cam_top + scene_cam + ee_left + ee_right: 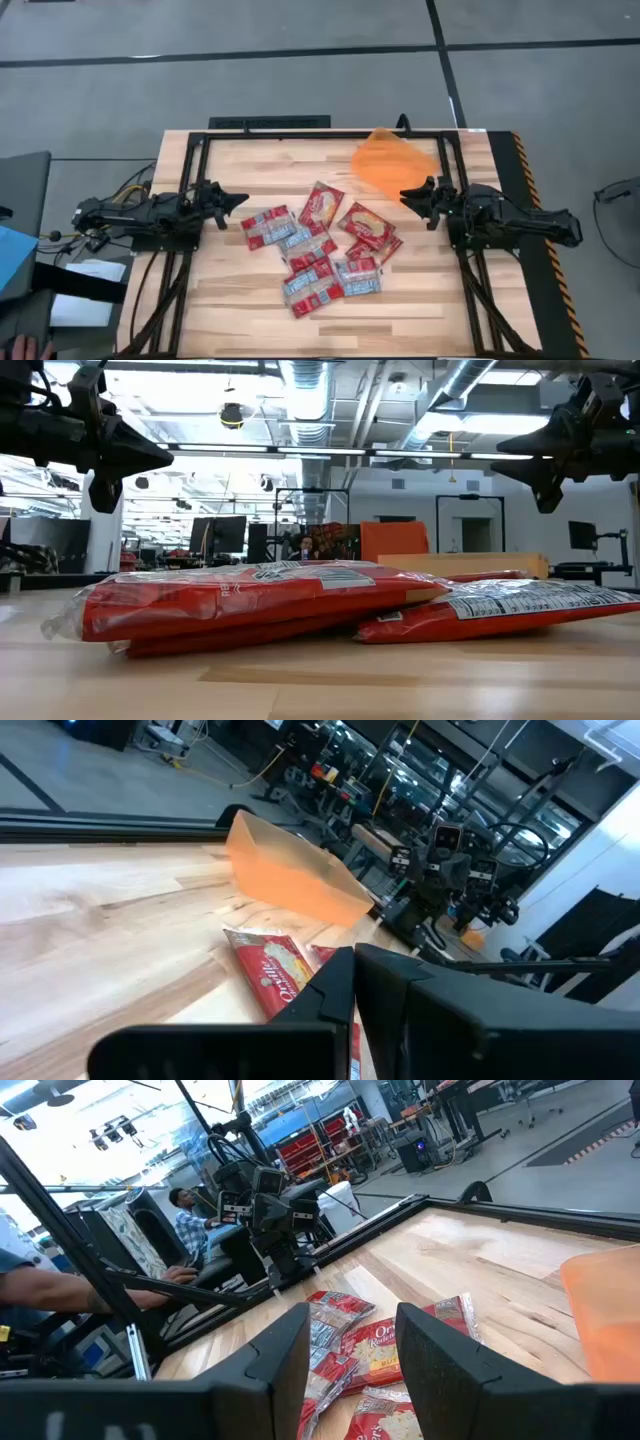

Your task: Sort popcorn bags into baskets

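Several red popcorn bags (320,250) with white and blue panels lie flat in a loose, partly overlapping pile in the middle of the table. They also show in the low view (260,595) and both wrist views (270,970) (370,1350). The translucent orange basket (395,160) (295,875) stands at the table's far right, beside the right arm. My left gripper (240,199) (355,965) hovers shut, left of the pile and above the table. My right gripper (405,194) (355,1340) hovers open, right of the pile and just near of the basket. Neither touches anything.
A black metal frame (300,132) borders the wooden table's far edge and both sides. Bare wood lies near of the pile and on the far left. A seated person (185,1220) and another's arm (60,1290) are beyond the table's left side.
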`<action>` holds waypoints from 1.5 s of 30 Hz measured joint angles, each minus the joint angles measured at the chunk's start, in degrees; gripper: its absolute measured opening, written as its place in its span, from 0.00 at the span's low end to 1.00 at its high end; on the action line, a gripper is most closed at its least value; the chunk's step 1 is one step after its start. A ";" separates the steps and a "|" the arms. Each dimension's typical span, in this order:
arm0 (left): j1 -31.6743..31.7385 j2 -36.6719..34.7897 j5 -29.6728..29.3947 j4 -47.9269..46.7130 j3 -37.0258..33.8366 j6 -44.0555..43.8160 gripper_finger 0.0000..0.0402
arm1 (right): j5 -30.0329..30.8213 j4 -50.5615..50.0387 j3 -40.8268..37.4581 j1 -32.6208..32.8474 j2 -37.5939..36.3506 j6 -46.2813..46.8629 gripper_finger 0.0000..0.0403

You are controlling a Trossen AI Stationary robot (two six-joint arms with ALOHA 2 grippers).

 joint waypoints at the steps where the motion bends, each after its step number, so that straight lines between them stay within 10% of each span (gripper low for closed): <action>1: 0.01 0.00 0.00 -0.02 0.02 0.00 0.00 | 0.00 0.00 -0.01 -0.01 0.00 0.00 0.43; 45: 0.02 -0.02 -0.13 0.00 0.00 0.00 0.00 | 0.00 0.01 -0.02 -0.01 0.00 0.02 0.43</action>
